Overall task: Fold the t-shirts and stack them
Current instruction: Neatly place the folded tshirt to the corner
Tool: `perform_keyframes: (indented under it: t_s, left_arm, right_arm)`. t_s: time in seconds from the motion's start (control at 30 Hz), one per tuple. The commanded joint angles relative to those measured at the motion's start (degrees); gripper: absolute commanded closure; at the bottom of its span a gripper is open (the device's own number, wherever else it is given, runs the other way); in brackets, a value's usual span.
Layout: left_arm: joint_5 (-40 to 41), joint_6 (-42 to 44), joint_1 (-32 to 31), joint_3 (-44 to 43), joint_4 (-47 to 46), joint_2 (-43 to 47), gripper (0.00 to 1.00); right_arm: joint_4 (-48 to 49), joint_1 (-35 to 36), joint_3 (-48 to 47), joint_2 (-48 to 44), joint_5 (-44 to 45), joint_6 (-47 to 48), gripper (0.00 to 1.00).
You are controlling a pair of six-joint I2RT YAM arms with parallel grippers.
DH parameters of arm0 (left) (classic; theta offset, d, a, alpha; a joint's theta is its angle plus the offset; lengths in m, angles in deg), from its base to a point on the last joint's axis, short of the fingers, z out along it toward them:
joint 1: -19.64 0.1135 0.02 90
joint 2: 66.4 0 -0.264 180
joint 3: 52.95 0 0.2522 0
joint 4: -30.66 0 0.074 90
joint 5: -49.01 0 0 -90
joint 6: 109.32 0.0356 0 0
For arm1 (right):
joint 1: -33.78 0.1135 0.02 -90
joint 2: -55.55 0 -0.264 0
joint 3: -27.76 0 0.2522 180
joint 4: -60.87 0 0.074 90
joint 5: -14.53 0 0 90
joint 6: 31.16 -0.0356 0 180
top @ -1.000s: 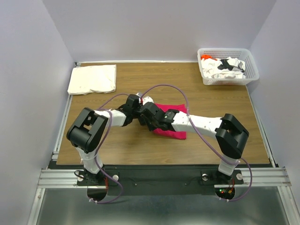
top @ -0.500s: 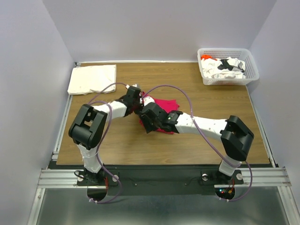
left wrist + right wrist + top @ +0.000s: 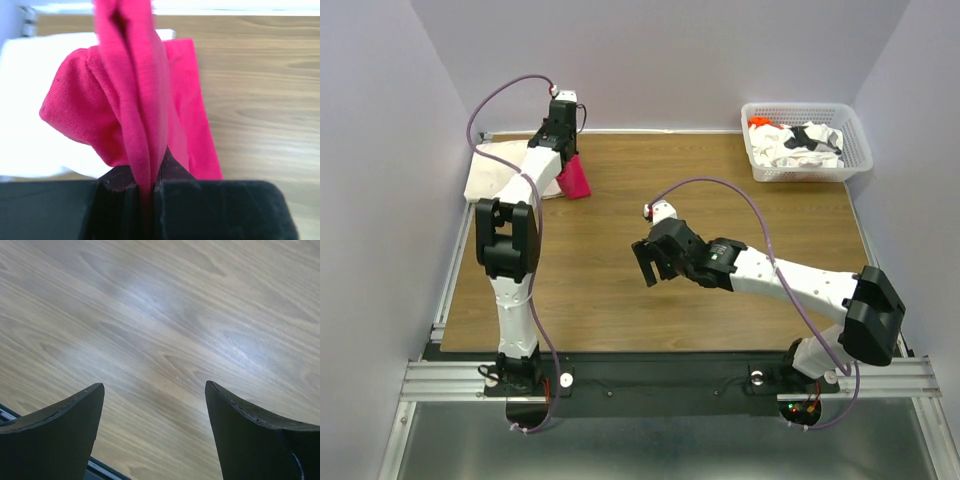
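Left gripper (image 3: 146,187) clamped on the red shirt (image 3: 145,100), which hangs bunched over the right edge of the cream shirt (image 3: 505,172), at 11 o'clock on the table (image 3: 650,160); right gripper (image 3: 152,387), jaws apart and holding nothing, above bare wood near the centre; printed shirts (image 3: 800,140) heaped in the basket (image 3: 802,107) at 1 o'clock.

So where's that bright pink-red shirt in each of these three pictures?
Top external: the magenta-red t-shirt hangs at upper left, at the edge of the cream-white t-shirt.
Left wrist: it fills the centre, pinched in the left pincer.
Right wrist: not in it.
Shared landmark: the wooden table, seen in all three.
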State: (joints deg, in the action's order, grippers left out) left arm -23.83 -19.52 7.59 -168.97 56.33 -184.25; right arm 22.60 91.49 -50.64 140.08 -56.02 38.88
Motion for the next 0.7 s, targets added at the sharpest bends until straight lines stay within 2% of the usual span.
perform_keyframes:
  t_s: [0.0, 0.07, 0.17, 0.4, 0.6, 0.67]
  left_arm:
    - [5.2, 12.8, 2.3, -12.1, 5.0, -5.7, 1.00]
    - [5.5, 14.5, 3.3, -19.8, 8.5, -8.4, 1.00]
    - [5.9, 18.7, 4.6, -24.6, 9.6, -11.4, 1.00]
    - [5.9, 21.0, 9.7, -27.0, 9.8, -12.8, 1.00]
    - [5.3, 22.5, 11.6, -22.3, 7.7, -11.9, 1.00]
    - [5.5, 22.7, 13.3, -21.5, 6.5, -12.4, 0.97]
  right_arm:
    - [-6.5, 0.0, -1.0, 0.2, 2.0, -1.7, 0.12]
    - [-7.8, 0.1, -1.5, 0.6, 2.6, -1.7, 0.12]
    - [-9.1, 0.1, -1.9, 0.9, 2.7, -1.7, 0.12]
    - [-11.6, 0.1, -3.6, 2.5, 2.8, -1.7, 0.12]
    - [-12.5, 0.1, -5.8, 5.2, 3.0, -1.0, 0.12]
    - [-12.7, 0.0, -6.0, 5.6, 2.9, -0.9, 0.12]
